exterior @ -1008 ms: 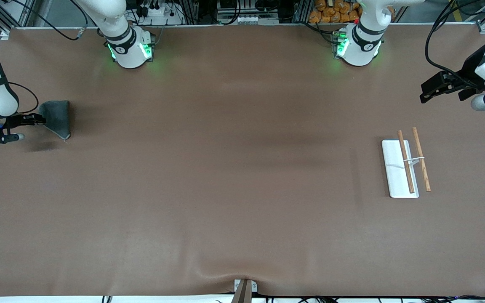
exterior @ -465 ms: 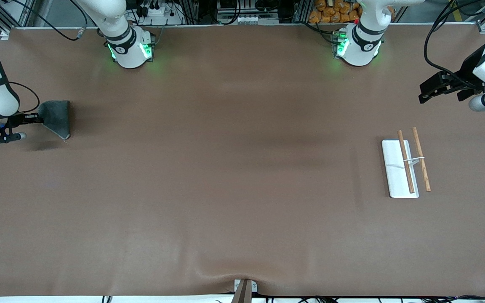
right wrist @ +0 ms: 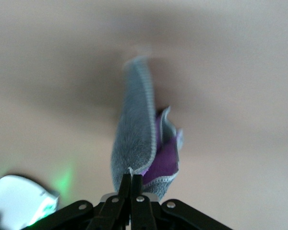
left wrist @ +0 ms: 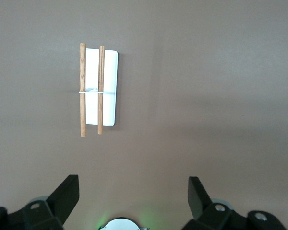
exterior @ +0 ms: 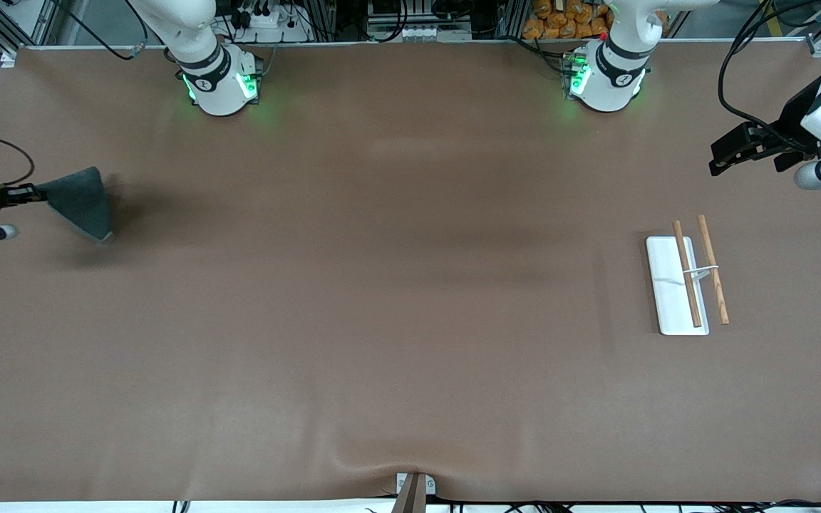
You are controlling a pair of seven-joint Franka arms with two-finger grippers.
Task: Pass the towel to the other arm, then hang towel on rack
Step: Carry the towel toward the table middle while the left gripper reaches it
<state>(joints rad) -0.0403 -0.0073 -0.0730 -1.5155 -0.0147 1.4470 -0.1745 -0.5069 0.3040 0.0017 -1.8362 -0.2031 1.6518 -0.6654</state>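
My right gripper is shut on one corner of the dark grey towel and holds it above the table at the right arm's end. In the right wrist view the towel hangs from the closed fingers, showing a purple inner side. The rack, a white base with two wooden rods joined by a wire, lies at the left arm's end. It also shows in the left wrist view. My left gripper is open and empty in the air, over the table beside the rack.
The two arm bases stand along the table's edge farthest from the front camera. A small metal bracket sits at the table's nearest edge.
My right gripper has lifted the towel off the table and drawn it toward the right arm's end. The left arm has barely moved.
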